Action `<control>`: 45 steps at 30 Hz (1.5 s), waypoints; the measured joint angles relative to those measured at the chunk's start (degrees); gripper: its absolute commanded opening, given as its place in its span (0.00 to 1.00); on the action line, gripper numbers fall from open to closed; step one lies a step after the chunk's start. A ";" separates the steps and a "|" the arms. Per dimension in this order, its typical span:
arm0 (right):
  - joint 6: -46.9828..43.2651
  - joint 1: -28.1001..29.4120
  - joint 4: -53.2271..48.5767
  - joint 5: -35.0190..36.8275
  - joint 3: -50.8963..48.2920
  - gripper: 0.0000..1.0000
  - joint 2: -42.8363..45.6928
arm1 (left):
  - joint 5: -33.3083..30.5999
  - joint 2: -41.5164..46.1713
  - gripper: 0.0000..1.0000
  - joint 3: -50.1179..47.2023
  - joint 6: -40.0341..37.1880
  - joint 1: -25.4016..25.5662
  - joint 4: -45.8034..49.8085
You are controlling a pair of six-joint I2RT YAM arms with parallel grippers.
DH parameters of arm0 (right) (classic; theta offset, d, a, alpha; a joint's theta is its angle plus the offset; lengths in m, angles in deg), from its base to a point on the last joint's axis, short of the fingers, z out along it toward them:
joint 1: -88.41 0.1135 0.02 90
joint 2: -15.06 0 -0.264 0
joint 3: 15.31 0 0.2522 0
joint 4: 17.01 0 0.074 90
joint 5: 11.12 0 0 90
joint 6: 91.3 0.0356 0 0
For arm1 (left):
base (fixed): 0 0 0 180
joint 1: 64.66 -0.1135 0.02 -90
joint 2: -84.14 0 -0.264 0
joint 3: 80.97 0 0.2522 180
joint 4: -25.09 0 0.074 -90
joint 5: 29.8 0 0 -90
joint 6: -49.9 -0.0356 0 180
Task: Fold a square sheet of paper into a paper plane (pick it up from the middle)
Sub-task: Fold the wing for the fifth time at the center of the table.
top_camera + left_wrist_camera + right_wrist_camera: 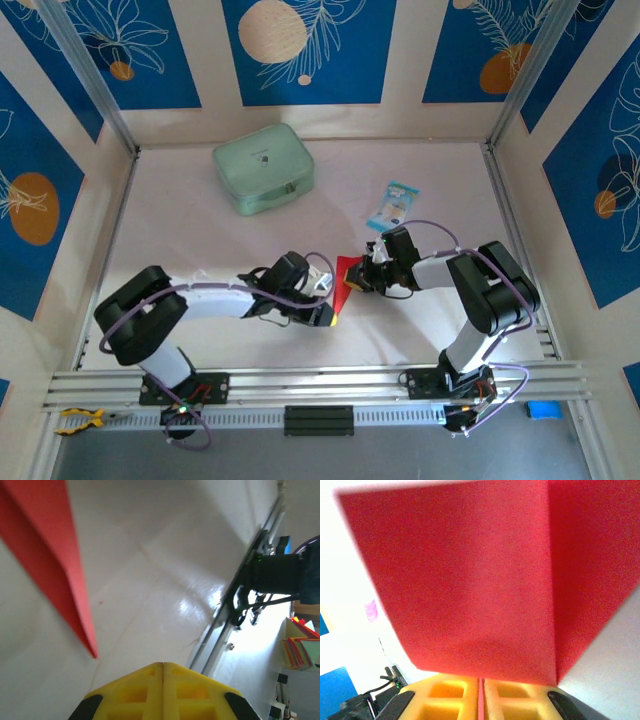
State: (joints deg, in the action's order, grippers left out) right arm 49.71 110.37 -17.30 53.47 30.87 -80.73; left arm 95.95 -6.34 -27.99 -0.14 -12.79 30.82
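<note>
- Red paper sheet (346, 278): thin, matte, plain bright red. Sits mid-table btw the two gripper tips, held by one edge.
- R wrist view: sheet is close up, a broad flat red panel w/ one crisp straight crease running top to bottom. The narrower panel past the crease looks darker.
- Right gripper (481, 692): yellow moulded plastic fingers w/ square recessed pockets. They're pinched tight on the sheet's lower edge, and a thin red line shows in the seam btw them.
- Left gripper (162, 680): same yellow pocketed fingers, black parts at the outer corners. Pressed fully together w/ only a hairline seam, nothing btw them.
- L wrist view: sheet tapers to a narrow, sharp point, apart from the left fingers. Two red tones meet along a straight fold line.
- Table (200, 240): smooth, glossy off-white, w/ bright reflections and faint seam lines.
- Green pouch (263, 167): pale mint, soft rounded rectangle w/ a zip round the side. It's at the far side of the table, well apart from the sheet.
- Small packet (393, 205): blue-white, flat, lying just beyond the right arm's wrist.
- Alu rail (320, 380): grooved extruded metal along the near edge, both arm bases bolted to it.
- Walls: blue panels w/ cream leaf outlines and orange discs.
</note>
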 measured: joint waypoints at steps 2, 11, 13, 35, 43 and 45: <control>0.02 0.00 0.00 0.00 0.00 0.12 0.02 | -0.42 -0.33 0.00 1.95 0.00 -0.28 0.17; 0.02 0.11 0.00 0.13 0.00 0.12 0.09 | -4.83 -9.73 0.02 9.99 0.63 -2.75 -0.13; 0.02 0.11 0.00 0.15 0.00 0.12 0.11 | -5.55 -11.54 0.02 11.30 0.61 -2.75 0.07; 0.04 0.33 -4.07 1.97 -0.02 0.14 2.58 | -9.31 -14.27 0.00 9.81 -3.61 -2.75 0.83; -0.61 0.33 -9.03 4.26 -0.04 0.16 10.97 | -9.01 -13.44 0.00 8.85 -6.54 -2.75 1.27; -0.68 0.46 -9.03 4.26 -0.81 0.16 12.59 | -8.94 -13.44 0.00 8.85 -7.13 -2.75 1.27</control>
State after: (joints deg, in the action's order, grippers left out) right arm 49.03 110.83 -26.32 57.74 30.06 -68.14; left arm 87.01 -19.78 -19.14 -7.26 -15.54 32.09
